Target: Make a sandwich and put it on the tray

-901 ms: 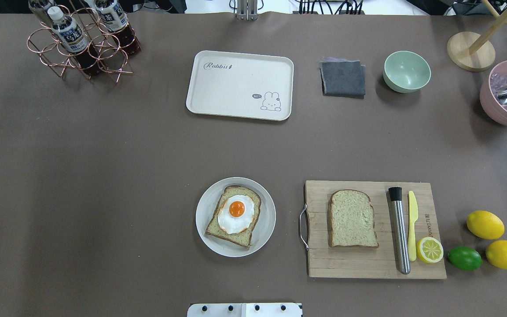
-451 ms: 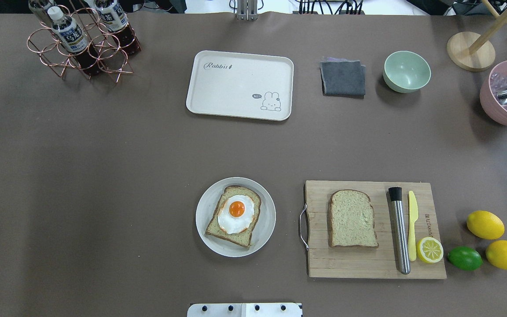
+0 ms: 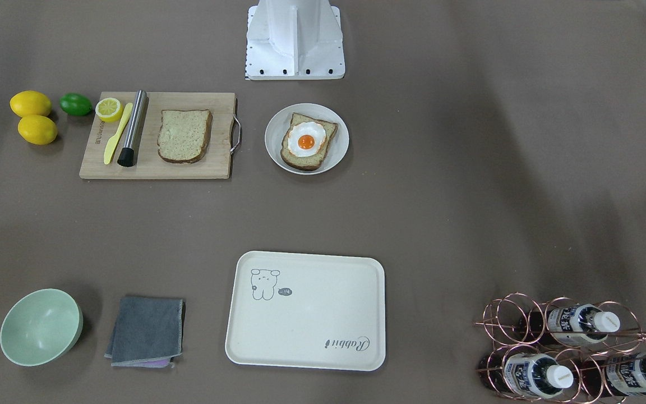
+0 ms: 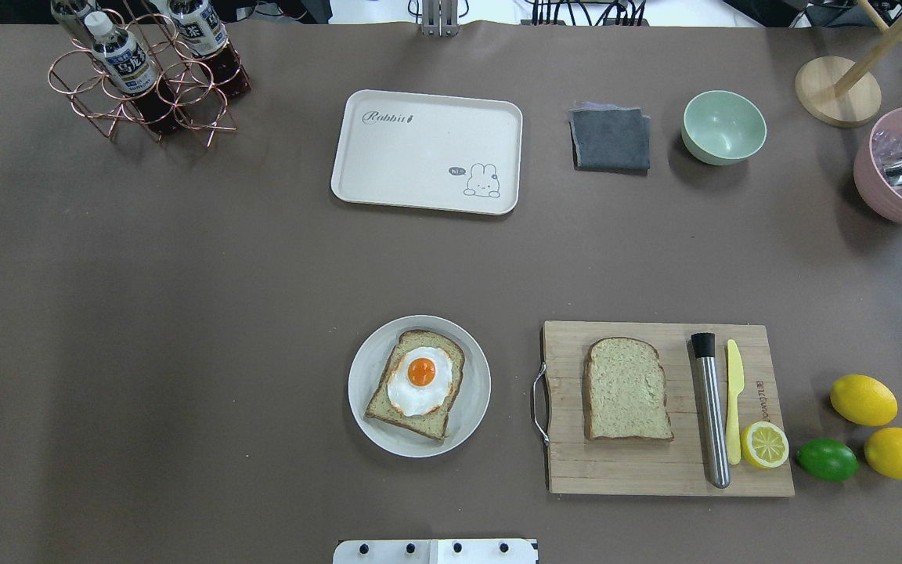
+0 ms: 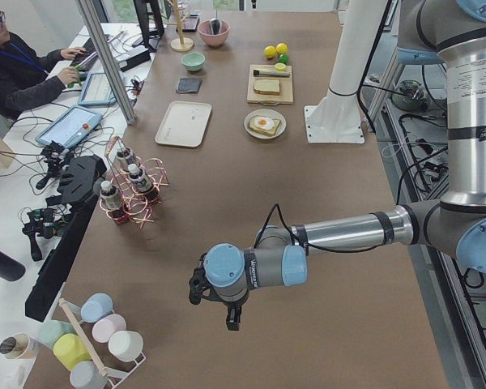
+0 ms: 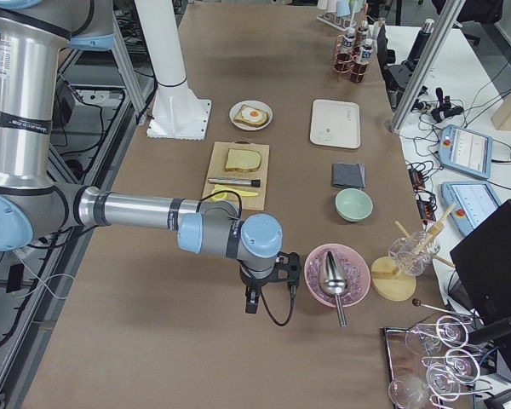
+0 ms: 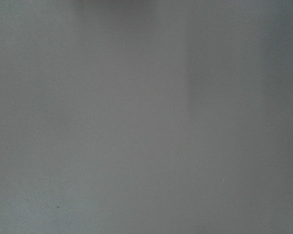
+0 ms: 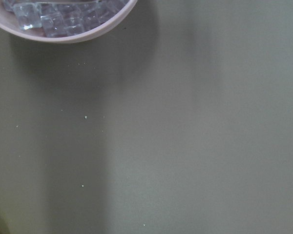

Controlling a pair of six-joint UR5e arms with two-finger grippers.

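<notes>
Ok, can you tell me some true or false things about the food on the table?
1. The fried egg lies on a bread slice on the white plate. True.
2. Both bread slices already lie on the tray. False: neither is on it.
3. The second bread slice lies on the cutting board. True.
4. The lime sits on the cutting board. False: it lies on the table, near the lemons.
</notes>
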